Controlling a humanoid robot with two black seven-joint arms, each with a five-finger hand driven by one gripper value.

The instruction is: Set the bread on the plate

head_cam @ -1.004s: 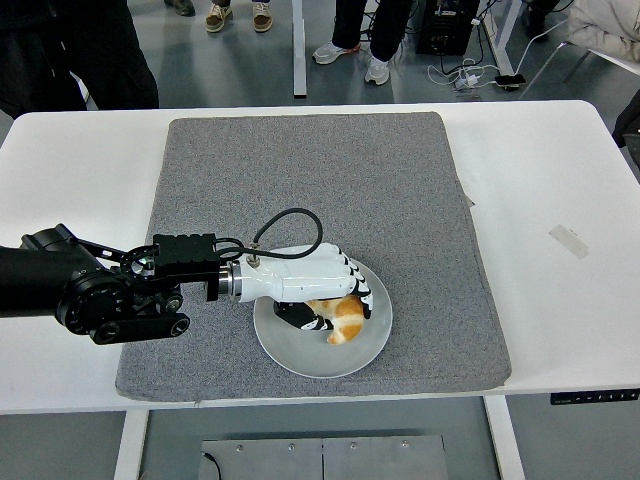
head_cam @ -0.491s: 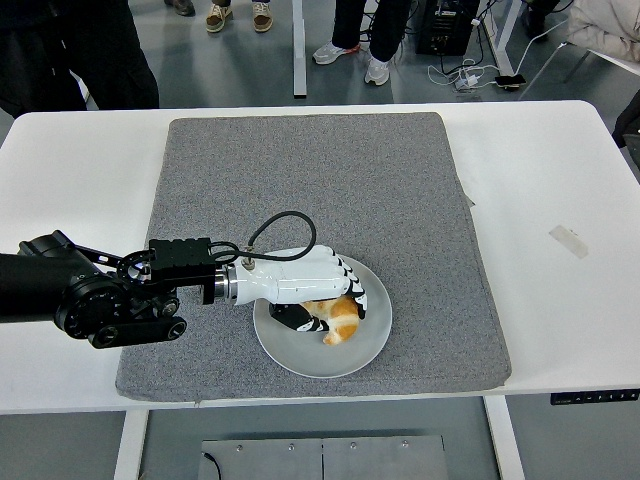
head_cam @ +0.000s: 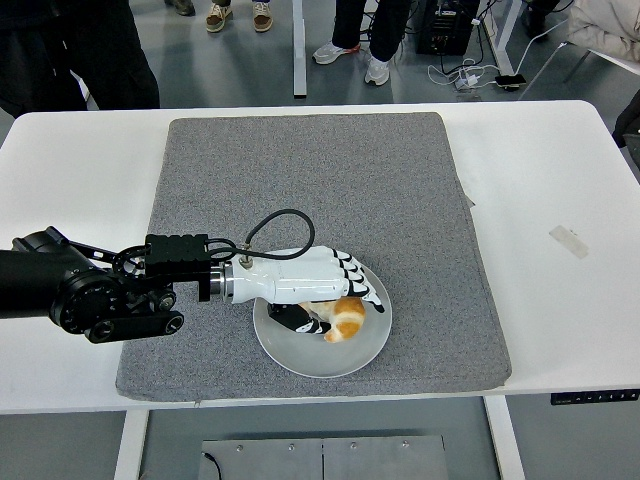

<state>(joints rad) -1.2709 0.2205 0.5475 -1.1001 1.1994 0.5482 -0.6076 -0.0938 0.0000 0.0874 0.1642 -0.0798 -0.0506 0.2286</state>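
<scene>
So the white plate sits near the front edge of the grey mat on the white counter, and the bread is lying on it. The left hand hovers right over it, fingers extended loosely above the bread, thumb tucked beside it. At the back, 1 strip of tape lies on the right, and people's shoes show on the floor.

Beyond and to the right of the left hand, the grey mat is left bare. Directly beneath the hand, room is taken by the plate and the bread. A small tape strip lies on the surface far right.
</scene>
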